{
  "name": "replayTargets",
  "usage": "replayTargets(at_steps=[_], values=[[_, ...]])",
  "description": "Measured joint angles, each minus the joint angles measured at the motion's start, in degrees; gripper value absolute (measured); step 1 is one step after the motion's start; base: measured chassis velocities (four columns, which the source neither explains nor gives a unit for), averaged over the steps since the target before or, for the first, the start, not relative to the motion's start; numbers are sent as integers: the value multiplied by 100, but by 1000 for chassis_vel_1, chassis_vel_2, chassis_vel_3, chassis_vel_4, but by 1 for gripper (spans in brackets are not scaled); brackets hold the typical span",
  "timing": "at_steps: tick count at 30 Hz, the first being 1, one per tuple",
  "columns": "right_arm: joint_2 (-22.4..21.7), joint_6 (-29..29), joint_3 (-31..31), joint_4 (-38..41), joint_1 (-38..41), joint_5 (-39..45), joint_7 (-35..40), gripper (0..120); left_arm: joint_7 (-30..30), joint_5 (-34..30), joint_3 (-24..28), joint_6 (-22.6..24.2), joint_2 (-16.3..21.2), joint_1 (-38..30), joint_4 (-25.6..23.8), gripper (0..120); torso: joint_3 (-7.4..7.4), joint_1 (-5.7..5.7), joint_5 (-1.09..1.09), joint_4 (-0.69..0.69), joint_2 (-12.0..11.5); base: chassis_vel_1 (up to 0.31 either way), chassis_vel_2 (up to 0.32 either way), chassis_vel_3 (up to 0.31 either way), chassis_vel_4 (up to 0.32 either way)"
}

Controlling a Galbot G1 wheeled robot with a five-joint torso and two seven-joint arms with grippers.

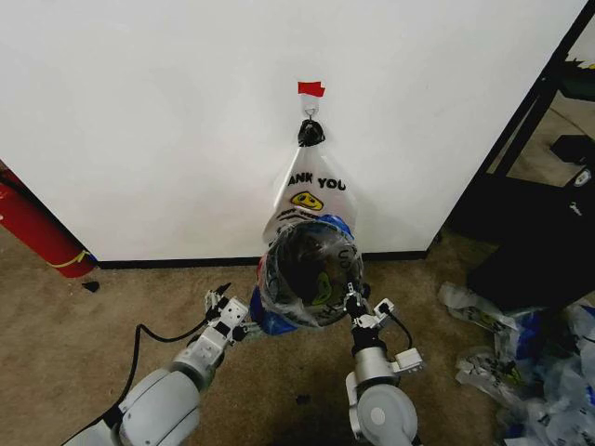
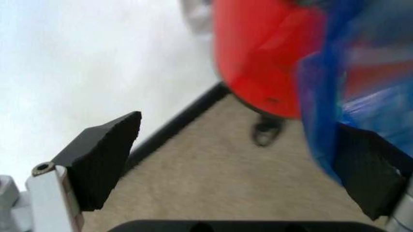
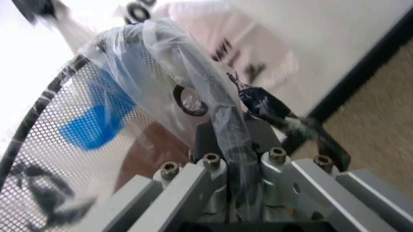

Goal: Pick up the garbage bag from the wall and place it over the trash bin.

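Wall (image 1: 186,121) comes first, plain white with a black baseboard, carrying a small hook under a scrap of red tape (image 1: 311,89); from that hook hangs the white "THANK YOU" bag (image 1: 311,190), which is not the one to handle. Carpeted floor (image 1: 112,307) runs from the baseboard toward the robot. Just in front of the wall, below the hanging bag, stands the trash bin (image 1: 311,269), a black mesh basket whose long axis looks roughly upright and whose open mouth appears tipped toward the head camera. The garbage bag (image 1: 279,293) is draped over that mouth and down the sides, its opening apparently pointing down around the rim, with blue printed patches showing low on the robot's left side. It reads as very light, limp, slick and easy to tear on the mesh, so I would judge that the best hold is a bunched fold of film at the rim rather than a single flat layer. The right tool (image 3: 235,188) sits at the rim on the robot's right, closed narrowly on a twisted strand of the bag. The left tool (image 2: 239,164) hangs low by the bin's left side, spread wide and gripping nothing, one of its pads (image 2: 368,169) just beside the blue plastic.
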Motion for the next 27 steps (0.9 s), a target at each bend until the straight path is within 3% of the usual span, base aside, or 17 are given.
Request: replayTargets(at_steps=[2,5,13,22,27], values=[[-24,-250,-58,134,-25,-26,379,0,-6,238,-39,-352,-74,-55,349,100,0,0,0,2,0,0,0,0,0],[-51,-455,-74,239,-58,-35,677,0,72,246,-44,-467,-100,-85,461,100,0,0,0,0,0,0,0,0,0],[-56,-584,-48,257,-21,-44,931,0,524,135,-32,-825,-90,67,201,100,0,0,2,1,0,0,0,0,0],[-1,-646,141,119,187,305,1147,0,1567,172,-243,-2172,-80,98,379,100,0,0,2,1,0,0,0,0,0],[-31,-651,194,113,179,287,1156,0,1683,254,-309,-2256,-90,59,453,100,0,0,1,0,0,0,0,0,0]])
